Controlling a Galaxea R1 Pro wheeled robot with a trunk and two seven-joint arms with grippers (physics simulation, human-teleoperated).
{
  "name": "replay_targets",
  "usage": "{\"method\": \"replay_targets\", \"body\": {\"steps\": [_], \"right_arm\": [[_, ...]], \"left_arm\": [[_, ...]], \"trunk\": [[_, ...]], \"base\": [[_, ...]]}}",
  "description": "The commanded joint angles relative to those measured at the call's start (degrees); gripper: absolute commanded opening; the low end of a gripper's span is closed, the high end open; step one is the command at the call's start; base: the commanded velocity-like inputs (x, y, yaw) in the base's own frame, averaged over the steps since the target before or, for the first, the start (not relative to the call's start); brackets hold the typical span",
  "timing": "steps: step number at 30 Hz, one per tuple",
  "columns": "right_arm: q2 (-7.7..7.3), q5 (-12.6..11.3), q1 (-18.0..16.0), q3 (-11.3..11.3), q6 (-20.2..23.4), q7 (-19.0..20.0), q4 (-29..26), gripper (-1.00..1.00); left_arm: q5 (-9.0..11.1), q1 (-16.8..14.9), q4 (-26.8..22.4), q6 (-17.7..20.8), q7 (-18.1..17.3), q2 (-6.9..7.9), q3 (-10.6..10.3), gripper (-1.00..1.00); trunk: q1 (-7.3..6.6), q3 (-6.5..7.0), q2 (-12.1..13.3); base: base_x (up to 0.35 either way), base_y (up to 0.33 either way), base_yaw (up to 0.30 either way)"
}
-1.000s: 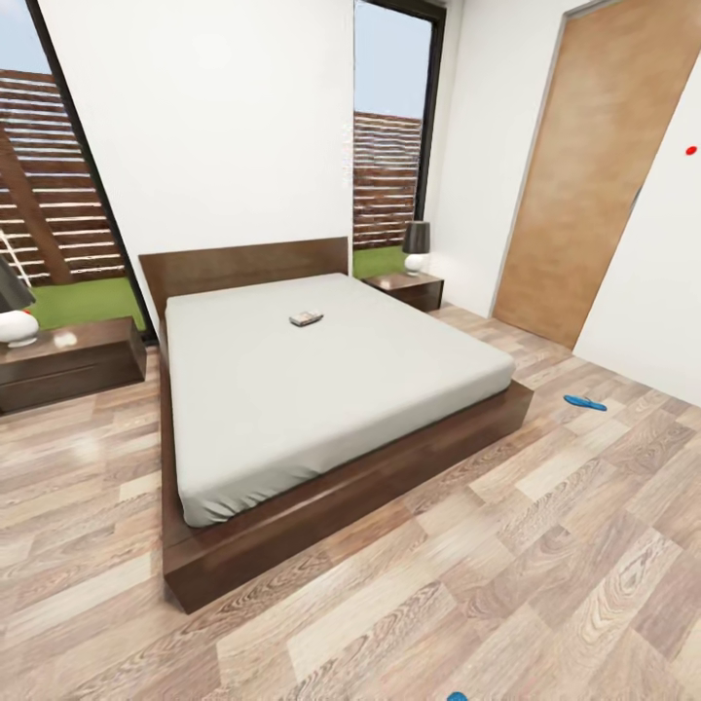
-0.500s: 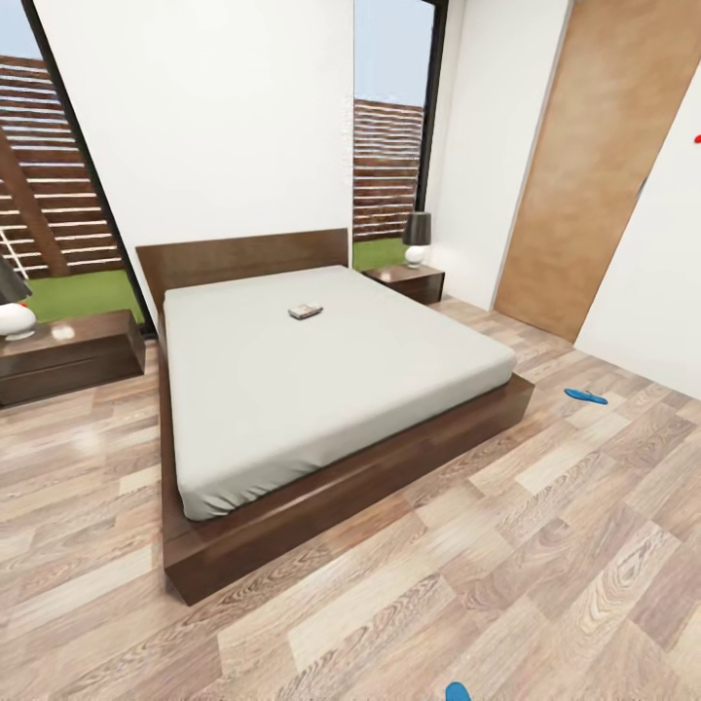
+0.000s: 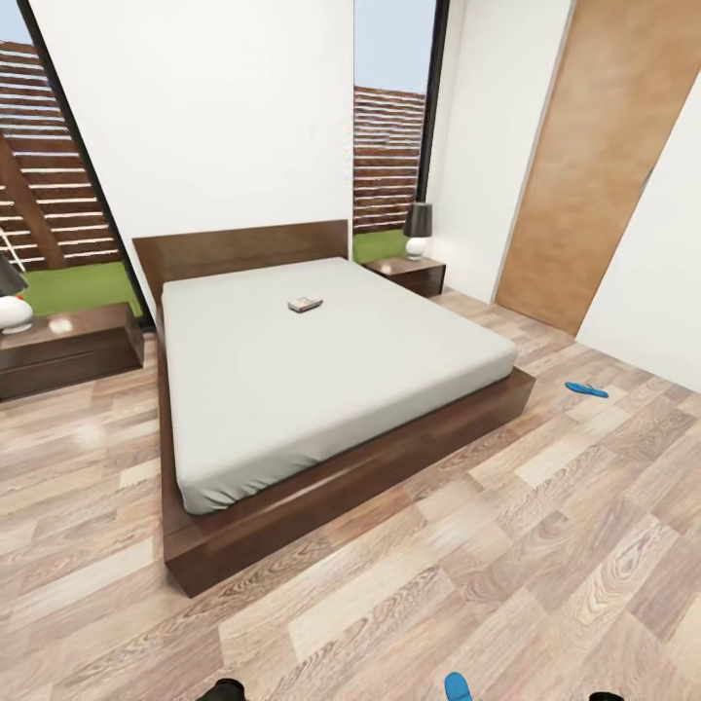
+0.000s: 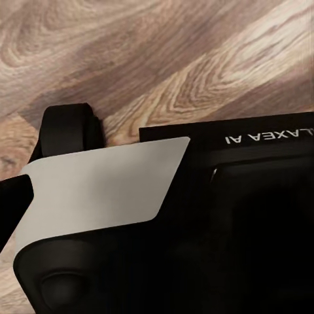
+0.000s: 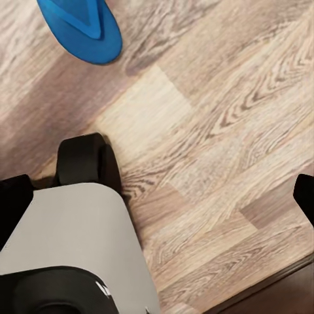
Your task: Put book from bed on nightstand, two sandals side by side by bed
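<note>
book (image 3: 306,304) mid-bed (image 3: 292,380) | one sandal (image 3: 586,389) on floor right of bed, other (image 3: 457,686) near robot | pincer state: cannot tell, either arm

Bright even daylight from tall windows (image 3: 389,146), soft shadows, wide-angle edge stretch, slightly blurred render

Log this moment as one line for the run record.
book on bed | sandals apart on floor: one right of bed, one near robot | nothing held
</note>
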Motion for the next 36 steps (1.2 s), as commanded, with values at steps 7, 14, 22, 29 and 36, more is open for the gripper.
{"method": "replay_targets", "body": {"steps": [7, 14, 22, 29, 36], "right_arm": [[0.21, 0.1, -1.7, 0.7, 0.9, 0.1, -0.1, 1.0], [0.47, -0.1, -3.2, 2.9, 1.1, 0.2, -0.1, 1.0], [1.0, -0.1, -3.9, 4.1, 1.2, 0.4, -0.1, 1.0], [1.34, -0.1, -4.7, 4.4, 1.2, 0.5, -0.1, 1.0], [1.39, -0.1, -5.0, 4.6, 1.2, 0.7, 0.0, 1.0]], "left_arm": [[0.0, -1.6, -0.2, 1.9, -0.1, -0.41, 0.0, 1.0], [0.1, -2.2, -0.1, 2.4, 0.0, -0.59, 0.1, 1.0], [0.3, -2.4, -0.1, 2.4, 0.2, -0.36, 0.1, 1.0], [0.3, -2.4, -0.1, 2.5, 0.0, -0.16, 0.2, 1.0], [0.3, -2.4, -0.1, 2.5, 0.2, -0.23, 0.3, 1.0]], "trunk": [[-0.01, -0.7, 0.0], [-0.01, -1.34, 0.0], [-0.01, -2.08, 0.0], [-0.01, -2.73, 0.0], [-0.01, -3.37, 0.0]], "base": [[0.0, 0.0, 0.0], [0.0, 0.0, 0.0], [0.0, 0.0, 0.0], [0.0, 0.0, 0.0], [0.0, 0.0, 0.0]]}}
